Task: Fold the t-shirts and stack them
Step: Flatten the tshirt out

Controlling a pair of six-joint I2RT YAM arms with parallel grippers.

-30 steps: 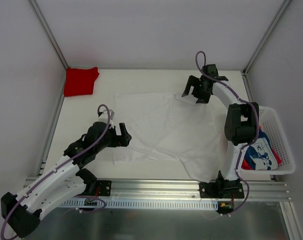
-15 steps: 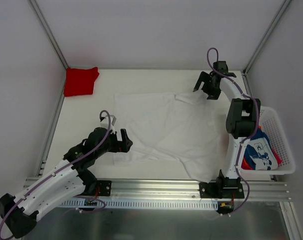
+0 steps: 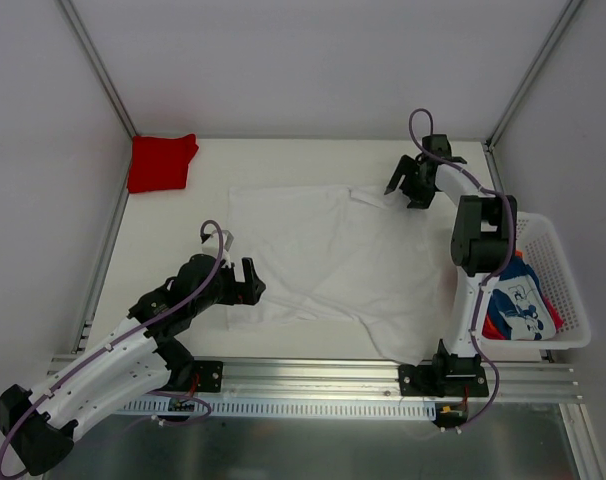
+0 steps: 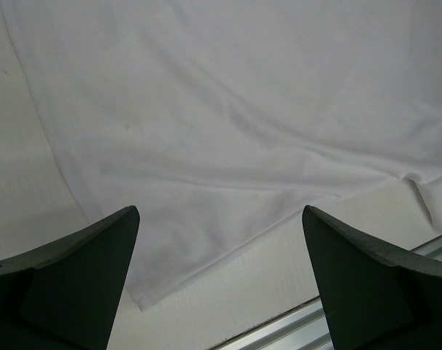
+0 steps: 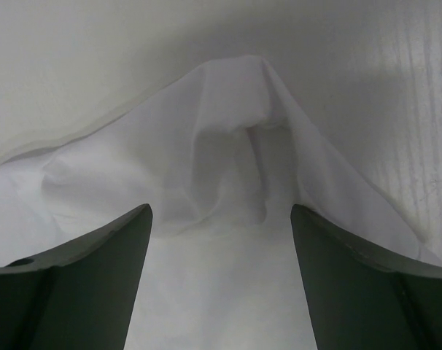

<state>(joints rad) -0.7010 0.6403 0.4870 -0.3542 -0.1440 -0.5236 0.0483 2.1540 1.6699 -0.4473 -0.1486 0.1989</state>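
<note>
2 spread claws [image 3: 248,282] [image 3: 405,188] over white t-shirt [image 3: 333,255]

White t-shirt [image 3: 333,255] is lying spread over mid bench [image 3: 163,230], taking up most of it. Bare strips are running open along left and far edges. Red t-shirt [image 3: 163,162] is sitting in far-left corner. Basket [image 3: 568,290] is blocking right edge, right arm [image 3: 478,245] standing just beside it.

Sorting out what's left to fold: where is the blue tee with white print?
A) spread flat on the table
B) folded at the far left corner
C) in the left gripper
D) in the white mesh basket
D: the blue tee lies bunched inside the basket on the right side.
</note>
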